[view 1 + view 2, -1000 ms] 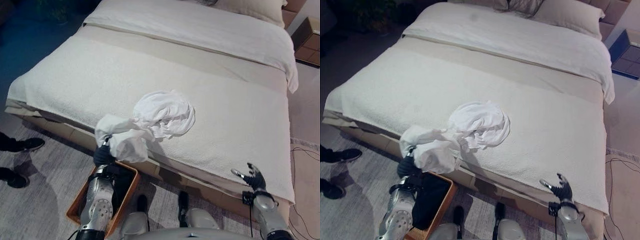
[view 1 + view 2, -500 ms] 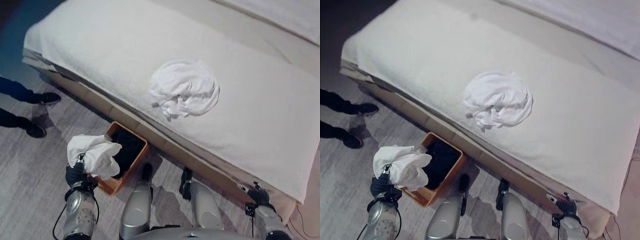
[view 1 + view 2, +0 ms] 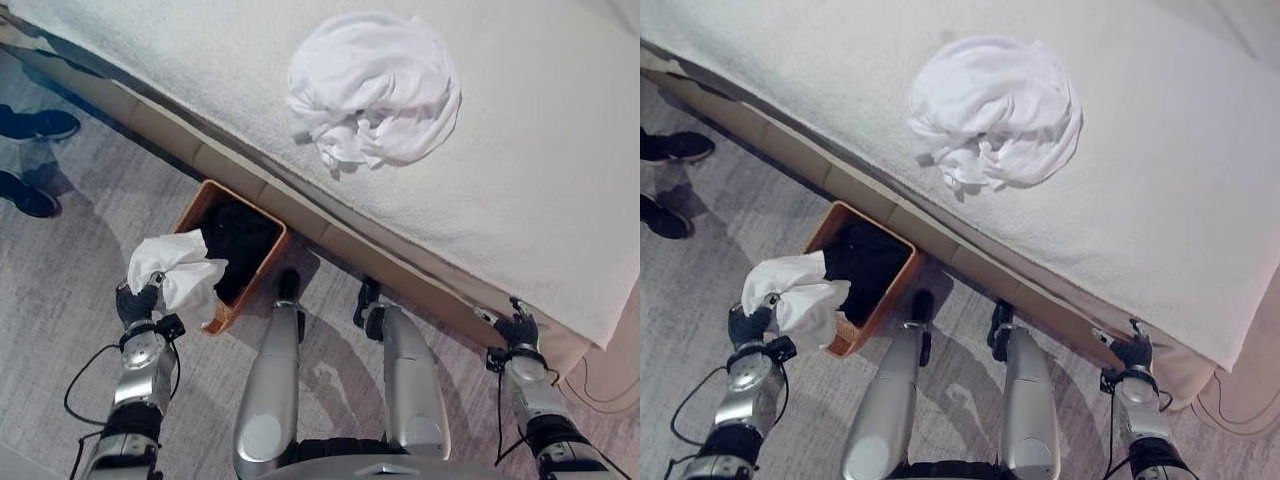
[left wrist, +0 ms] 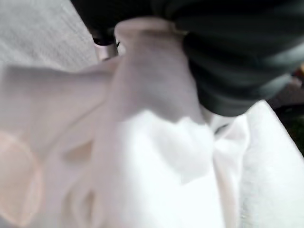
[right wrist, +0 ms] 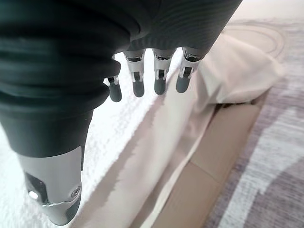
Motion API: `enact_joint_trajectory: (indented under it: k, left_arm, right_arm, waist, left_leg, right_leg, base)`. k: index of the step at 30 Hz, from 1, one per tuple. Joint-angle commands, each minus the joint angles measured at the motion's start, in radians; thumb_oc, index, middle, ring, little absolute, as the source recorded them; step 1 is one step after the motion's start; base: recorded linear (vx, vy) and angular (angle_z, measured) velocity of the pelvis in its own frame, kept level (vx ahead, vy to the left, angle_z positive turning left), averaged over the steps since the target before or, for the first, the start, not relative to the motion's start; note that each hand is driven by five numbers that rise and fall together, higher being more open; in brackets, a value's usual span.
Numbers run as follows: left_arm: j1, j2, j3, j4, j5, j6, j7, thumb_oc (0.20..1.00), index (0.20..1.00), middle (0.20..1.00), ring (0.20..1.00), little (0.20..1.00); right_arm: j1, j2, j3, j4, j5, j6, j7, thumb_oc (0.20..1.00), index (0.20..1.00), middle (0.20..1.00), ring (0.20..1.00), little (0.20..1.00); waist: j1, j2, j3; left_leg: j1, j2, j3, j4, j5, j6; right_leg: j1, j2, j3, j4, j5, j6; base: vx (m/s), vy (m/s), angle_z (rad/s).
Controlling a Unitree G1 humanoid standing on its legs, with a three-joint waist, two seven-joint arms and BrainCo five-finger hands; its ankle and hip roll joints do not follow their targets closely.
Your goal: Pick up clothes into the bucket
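left robot hand [image 3: 135,303] grips white cloth [image 3: 178,275] over basket [image 3: 205,200] rim

Bed [image 3: 560,200] spans far side of scene, covered with cream textured blanket [image 3: 1200,180] whose edge hangs over near side. Tan base panels [image 3: 230,165] run along bed's near side, below blanket. Floor [image 3: 60,290]: grey streaked carpet. Person's dark shoes [image 3: 30,160] on floor at far left. Soft light, shadows on carpet beside bed.
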Motion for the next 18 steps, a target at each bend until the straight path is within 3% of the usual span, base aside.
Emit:
enact_joint_trajectory:
  k: [1,7,8,9,18]
  left_arm:
    - [0.025,0.058,0.022,-0.019,0.091,0.01,0.081,0.2,0.2,0.2,0.2,0.2]
    - [-0.007,0.07,0.017,-0.001,0.125,0.046,0.131,0.2,0.2,0.2,0.2,0.2]
    - [-0.012,0.078,0.014,0.011,0.134,0.059,0.134,0.432,0.432,0.432,0.432,0.432]
    - [-0.014,0.085,0.014,0.028,0.147,0.074,0.143,1.0,1.0,1.0,1.0,1.0]
    - [-0.031,0.078,-0.003,0.049,0.196,0.114,0.173,1.0,1.0,1.0,1.0,1.0]
  right_arm:
    - [0.009,-0.039,0.014,-0.021,0.046,-0.038,-0.044,1.0,1.0,1.0,1.0,1.0]
    - [-0.025,-0.045,0.037,-0.063,0.08,-0.042,-0.06,1.0,1.0,1.0,1.0,1.0]
    - [-0.03,-0.046,0.04,-0.065,0.082,-0.043,-0.061,1.0,1.0,1.0,1.0,1.0]
    - [-0.032,-0.047,0.043,-0.069,0.086,-0.043,-0.063,1.0,1.0,1.0,1.0,1.0]
    - [-0.084,-0.046,0.019,-0.194,0.09,-0.079,-0.108,1.0,1.0,1.0,1.0,1.0]
  waist:
    - [-0.013,-0.029,-0.014]
    - [-0.024,-0.039,-0.014]
    - [-0.027,-0.039,-0.014]
    - [-0.027,-0.04,-0.014]
    - [-0.04,-0.03,-0.014]
  left_leg:
    - [-0.024,-0.014,0.003,0.062,-0.056,0.023]
    - [-0.096,-0.012,0.015,0.103,-0.073,0.031]
    - [-0.101,-0.01,0.018,0.108,-0.077,0.032]
    - [-0.107,-0.01,0.02,0.115,-0.082,0.034]
    - [-0.113,-0.01,0.037,0.131,-0.103,0.047]
  right_leg:
    - [0.052,-0.04,0.047,0.004,-0.033,0.067]
    - [-0.018,-0.039,0.064,0.021,-0.033,0.073]
    - [-0.022,-0.039,0.066,0.02,-0.033,0.074]
    - [-0.028,-0.038,0.069,0.023,-0.034,0.075]
    - [-0.04,-0.04,0.085,0.028,-0.038,0.08]
  base:
    - [-0.02,0.05,-0.1]
    - [0.0,0.043,-0.08]
    - [0.01,0.061,-0.04]
    - [0.01,0.034,-0.02]
    - [0.02,0.049,-0.05]
